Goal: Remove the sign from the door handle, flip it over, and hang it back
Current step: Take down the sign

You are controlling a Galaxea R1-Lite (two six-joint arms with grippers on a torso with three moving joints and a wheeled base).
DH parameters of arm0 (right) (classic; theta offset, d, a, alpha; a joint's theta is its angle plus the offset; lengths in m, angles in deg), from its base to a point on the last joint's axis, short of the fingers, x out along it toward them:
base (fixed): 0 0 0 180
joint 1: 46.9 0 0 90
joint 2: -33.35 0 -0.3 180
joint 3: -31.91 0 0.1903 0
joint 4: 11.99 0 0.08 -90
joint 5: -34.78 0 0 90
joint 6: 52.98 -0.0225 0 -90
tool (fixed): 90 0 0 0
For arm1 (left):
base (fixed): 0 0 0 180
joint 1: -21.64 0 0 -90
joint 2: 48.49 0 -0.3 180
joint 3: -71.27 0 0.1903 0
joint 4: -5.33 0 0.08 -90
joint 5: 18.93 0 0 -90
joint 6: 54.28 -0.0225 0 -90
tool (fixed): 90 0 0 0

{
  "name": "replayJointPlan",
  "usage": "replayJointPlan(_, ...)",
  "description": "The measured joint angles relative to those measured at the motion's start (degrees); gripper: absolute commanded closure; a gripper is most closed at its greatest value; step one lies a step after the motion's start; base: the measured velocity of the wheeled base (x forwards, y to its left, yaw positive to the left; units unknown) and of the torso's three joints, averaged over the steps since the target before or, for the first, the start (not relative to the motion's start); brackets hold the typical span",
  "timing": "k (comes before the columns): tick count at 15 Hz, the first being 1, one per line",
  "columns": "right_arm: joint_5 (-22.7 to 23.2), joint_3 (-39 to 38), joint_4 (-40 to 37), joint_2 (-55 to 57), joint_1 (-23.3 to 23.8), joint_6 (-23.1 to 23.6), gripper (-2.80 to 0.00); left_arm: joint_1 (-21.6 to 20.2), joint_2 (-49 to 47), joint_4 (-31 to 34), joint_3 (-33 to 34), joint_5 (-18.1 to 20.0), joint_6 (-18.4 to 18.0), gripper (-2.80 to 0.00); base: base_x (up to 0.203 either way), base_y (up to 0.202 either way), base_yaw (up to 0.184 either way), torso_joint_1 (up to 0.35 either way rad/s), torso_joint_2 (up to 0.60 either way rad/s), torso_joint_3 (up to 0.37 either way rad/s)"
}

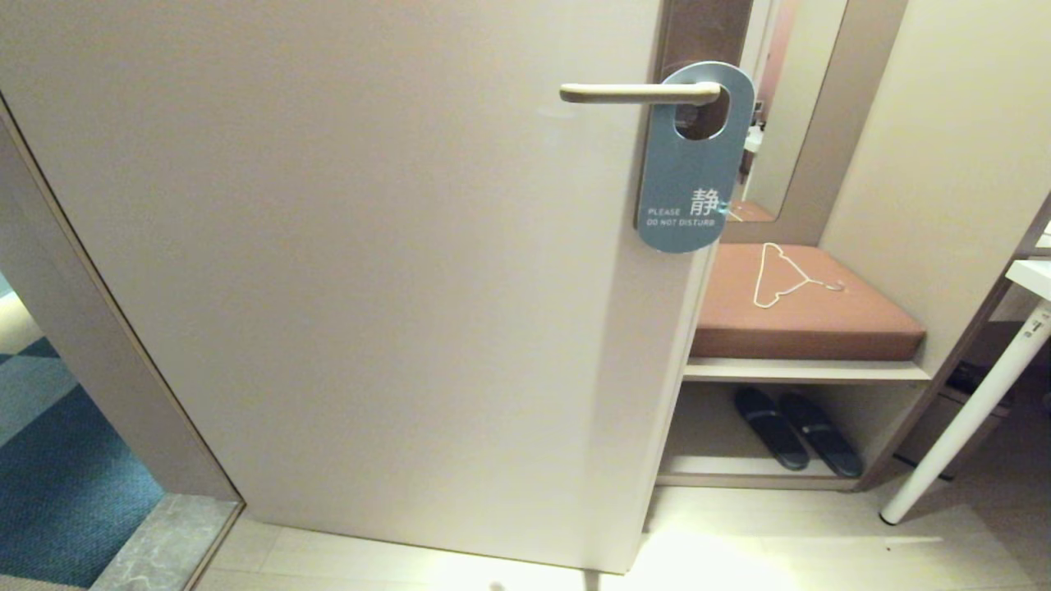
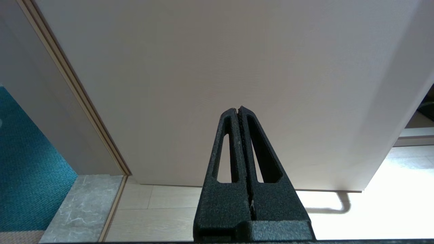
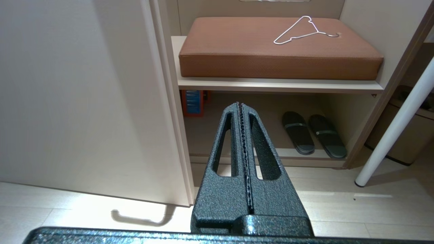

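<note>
Item: flat blue-grey door sign (image 1: pixel 694 164) with an oval hole, "PLEASE DO NOT DISTURB" face outward, hanging on the slim beige metal lever handle (image 1: pixel 640 93) at my 1 o'clock. My left gripper (image 2: pixel 239 109): clenched, empty, low before the cream door (image 1: pixel 369 271). My right gripper (image 3: pixel 240 104): clenched, empty, near the door's edge.

A: What's hidden on the door?
B: The sign (image 1: pixel 691 176) covers the door handle (image 1: pixel 636 93) root at upper right; its back face is unseen.
A: And cut off?
B: The dark plate (image 1: pixel 702 33) runs past the top edge.
</note>
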Motion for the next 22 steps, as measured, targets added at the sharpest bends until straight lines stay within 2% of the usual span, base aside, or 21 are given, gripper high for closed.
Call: replayJointPlan(22, -0.7, 0.0, 0.1, 0.0, 0.0, -1.6, 0.0, 0.0, 0.0, 0.0, 0.0, 0.0, 0.0, 0.0, 0.0, 0.0, 0.0, 0.0, 0.0, 0.0)
